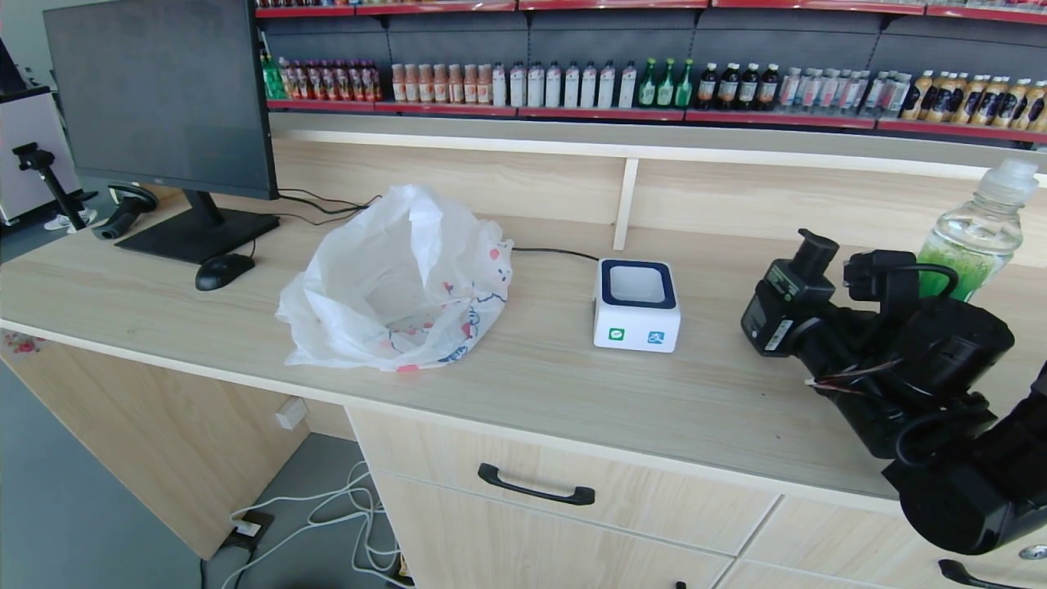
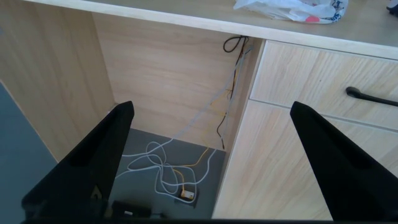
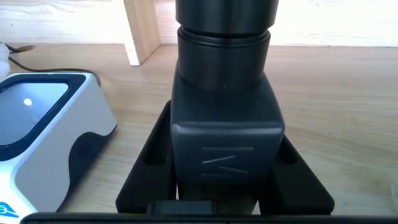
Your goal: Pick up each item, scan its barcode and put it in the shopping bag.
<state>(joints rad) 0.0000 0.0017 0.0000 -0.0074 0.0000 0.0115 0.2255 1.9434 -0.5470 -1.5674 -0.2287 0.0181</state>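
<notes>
Head view: the bottle (image 1: 973,237) stands upright at the far right of the surface (image 1: 523,384), at about 2 o'clock from the scanner (image 1: 636,304). Its lower part is hidden behind the right gripper (image 1: 787,304), and that gripper is partly closed. The bag (image 1: 401,282) sits at 9 o'clock from the scanner, slumped, with its mouth open upward.

The bottle looks nearly full, so it is probably fairly heavy, with a smooth, round plastic wall that may slip. A hold around the middle of the body, below the shoulder, seems safest. The bag is thin and soft, and its rim would likely fold in if brushed.

A monitor (image 1: 164,90) and mouse (image 1: 223,270) lie at 10 o'clock from the bag. Shelves (image 1: 654,82) of drinks line the back wall.

Left wrist view: the left gripper (image 2: 211,106) hangs below the surface edge, spread wide and holding nothing. Past it are a drawer handle (image 2: 373,96) and cables (image 2: 168,168) on the floor. The bag (image 2: 292,7) lies on the surface above.

Right wrist view: the scanner (image 3: 43,130) sits just beside the right gripper on the pale wood surface (image 3: 336,87). A wooden divider (image 3: 143,28) stands beyond it.
</notes>
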